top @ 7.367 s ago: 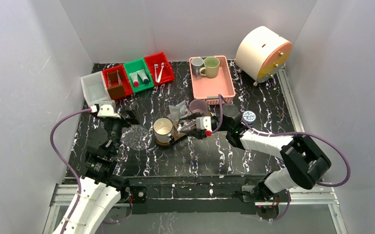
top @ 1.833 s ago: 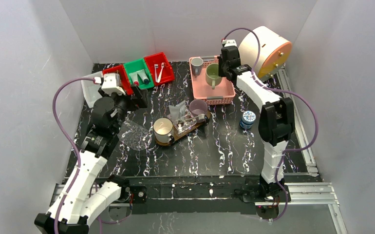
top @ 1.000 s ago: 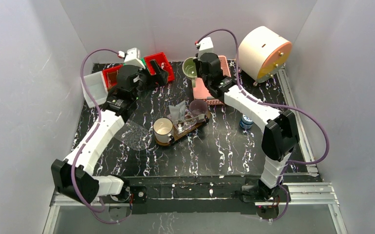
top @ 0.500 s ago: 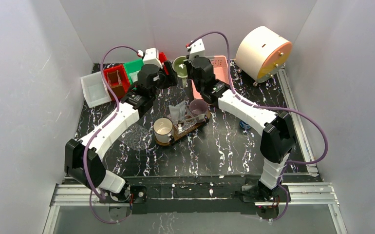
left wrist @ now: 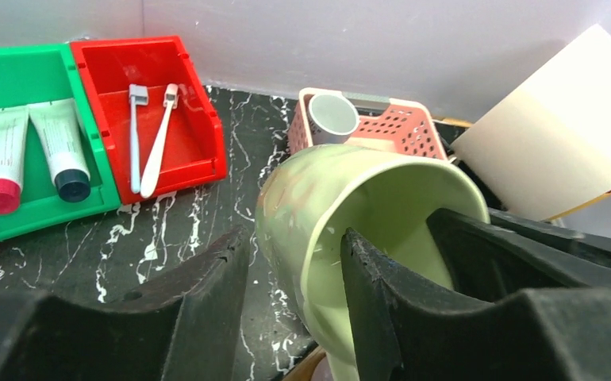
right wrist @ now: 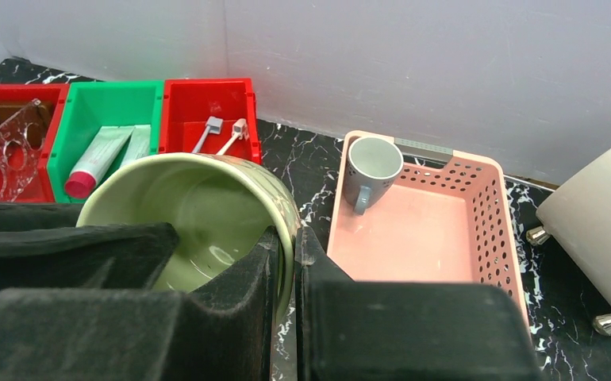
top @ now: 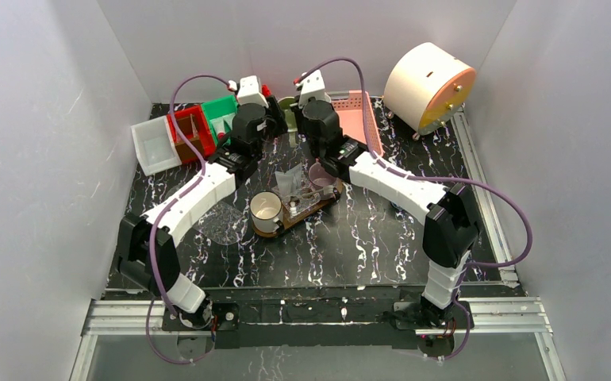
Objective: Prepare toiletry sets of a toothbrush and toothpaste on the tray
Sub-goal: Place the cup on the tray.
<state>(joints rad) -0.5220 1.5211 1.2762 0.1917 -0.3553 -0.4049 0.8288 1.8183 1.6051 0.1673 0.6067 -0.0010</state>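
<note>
The right gripper (right wrist: pixel 285 246) pinches the rim of the green mug (right wrist: pixel 199 198), which hangs tilted above the back of the counter (top: pixel 366 238). The left gripper (left wrist: pixel 293 246) straddles the same wall, partly closed, with a slit beside its outer finger. The tray (top: pixel 306 210) lies mid-counter. Two tubes (left wrist: pixel 1 147) lie in the green bin (left wrist: pixel 17 59); their print is too small to read.

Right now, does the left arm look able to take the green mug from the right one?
Likely yes: left fingers straddle the wall of the green mug, not yet clamped, while right fingers pinch its rim.
</note>
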